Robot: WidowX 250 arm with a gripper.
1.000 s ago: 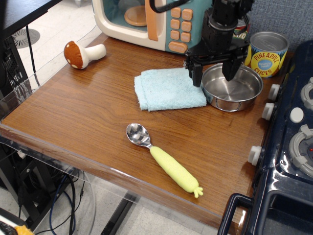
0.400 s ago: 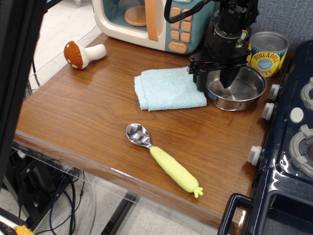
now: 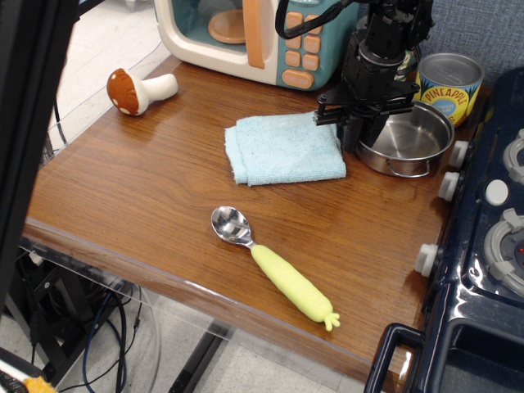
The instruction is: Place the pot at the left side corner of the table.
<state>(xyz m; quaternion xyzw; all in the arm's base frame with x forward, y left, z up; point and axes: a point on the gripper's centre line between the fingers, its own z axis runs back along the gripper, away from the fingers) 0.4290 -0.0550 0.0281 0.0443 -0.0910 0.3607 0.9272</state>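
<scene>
The pot (image 3: pixel 413 141) is a shallow shiny steel one at the back right of the brown wood-grain table (image 3: pixel 147 188), between a light blue folded cloth (image 3: pixel 282 147) and the toy stove. My black gripper (image 3: pixel 360 135) comes down from above onto the pot's left rim, with its fingers drawn close together on the rim. The pot looks slightly tilted or raised at that side. The table's left side holds only a toy mushroom (image 3: pixel 139 88) at the back.
A toy microwave (image 3: pixel 246 33) stands at the back. A pineapple can (image 3: pixel 449 86) is behind the pot. A dark blue toy stove (image 3: pixel 491 246) fills the right edge. A spoon with a yellow handle (image 3: pixel 274 266) lies in front. A dark out-of-focus bar (image 3: pixel 24 123) blocks the left edge.
My fingers have closed from wide apart to narrow on the pot's left rim. The pot has shifted a little to the right and back.
</scene>
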